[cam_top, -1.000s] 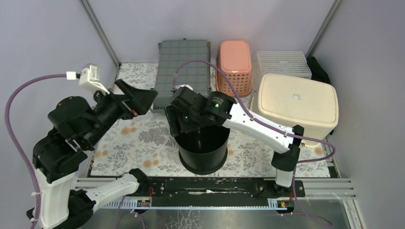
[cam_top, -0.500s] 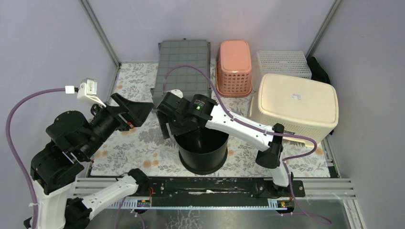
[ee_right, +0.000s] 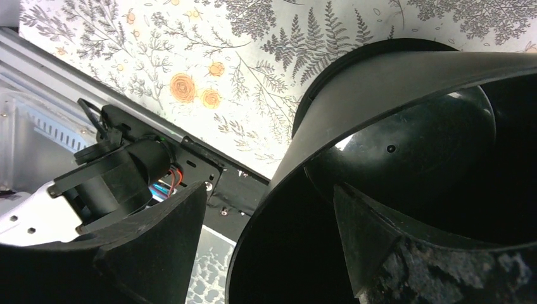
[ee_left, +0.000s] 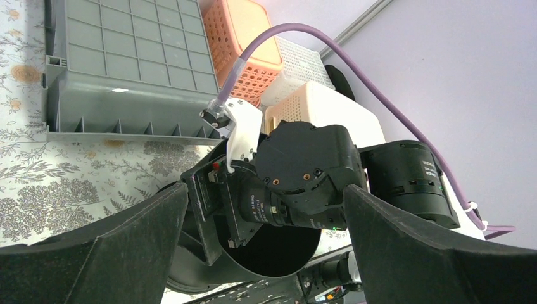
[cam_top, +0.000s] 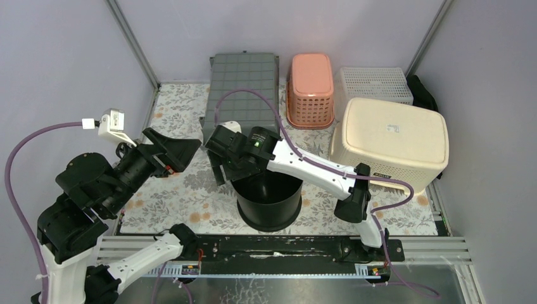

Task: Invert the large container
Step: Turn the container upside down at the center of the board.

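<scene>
Pale lilac walls (cam_top: pixel 57 50); metal corner posts (cam_top: pixel 130 41) (two, slanting); floral-print tabletop (cam_top: pixel 183 183); soft even light.

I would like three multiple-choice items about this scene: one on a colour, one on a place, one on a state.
1. The basket between the grey crate and the white basket is: A blue, B pink, C green.
2. The right gripper is: A over the grey crate, B at the rim of the bucket, C over the white basket.
3. The bucket stands: A mouth up, B upside down, C on its side.

Answers: 1 B, its mesh walls are pink. 2 B, the right wrist view shows the rim passing between the open fingers. 3 A, its dark inside shows from above.
</scene>
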Motion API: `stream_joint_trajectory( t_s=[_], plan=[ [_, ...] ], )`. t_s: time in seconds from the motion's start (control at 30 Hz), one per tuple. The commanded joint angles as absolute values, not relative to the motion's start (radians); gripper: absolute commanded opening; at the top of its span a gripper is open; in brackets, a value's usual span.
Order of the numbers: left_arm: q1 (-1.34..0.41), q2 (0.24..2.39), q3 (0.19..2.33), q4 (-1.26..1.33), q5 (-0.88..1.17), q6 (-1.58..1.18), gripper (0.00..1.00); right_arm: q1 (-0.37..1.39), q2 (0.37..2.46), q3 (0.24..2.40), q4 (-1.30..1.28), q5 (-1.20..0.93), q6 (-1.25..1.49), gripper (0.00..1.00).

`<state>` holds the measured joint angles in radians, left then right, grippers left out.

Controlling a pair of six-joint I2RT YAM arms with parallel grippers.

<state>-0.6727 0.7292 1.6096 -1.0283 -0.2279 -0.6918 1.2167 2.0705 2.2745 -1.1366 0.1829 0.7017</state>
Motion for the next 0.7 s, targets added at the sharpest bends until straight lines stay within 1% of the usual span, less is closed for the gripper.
stream_joint_trajectory(
  t_s=[0.0,0.13,0.2,0.23,0.33,0.4,0.43,0.67],
  plan=[
    [-0.676,0.72,1.63,-1.014,-0.219,-0.7,1.0,1.224,2.081,2.308,-1.166,0.233,0.713,0.79],
    [-0.676,0.71,1.618,-1.014,-0.225,-0.702,1.0,1.224,2.093,2.312,-1.178,0.236,0.717,0.71],
    [-0.676,0.706,1.618,-1.014,-0.227,-0.699,1.0,1.224,2.105,2.323,-1.187,0.233,0.719,0.62],
    [-0.676,0.706,1.618,-1.015,-0.227,-0.697,1.0,1.224,2.113,2.332,-1.192,0.229,0.72,0.56],
    [-0.677,0.703,1.619,-1.019,-0.234,-0.692,1.0,1.227,2.128,2.352,-1.202,0.215,0.724,0.19],
    [-0.676,0.702,1.618,-1.019,-0.235,-0.69,1.0,1.227,2.132,2.355,-1.2,0.202,0.721,0.02],
    [-0.676,0.704,1.616,-1.019,-0.236,-0.688,1.0,1.227,2.133,2.356,-1.199,0.192,0.719,0.0],
    [-0.677,0.722,1.627,-1.023,-0.226,-0.682,1.0,1.228,2.111,2.391,-1.16,0.12,0.705,0.0]
  ],
)
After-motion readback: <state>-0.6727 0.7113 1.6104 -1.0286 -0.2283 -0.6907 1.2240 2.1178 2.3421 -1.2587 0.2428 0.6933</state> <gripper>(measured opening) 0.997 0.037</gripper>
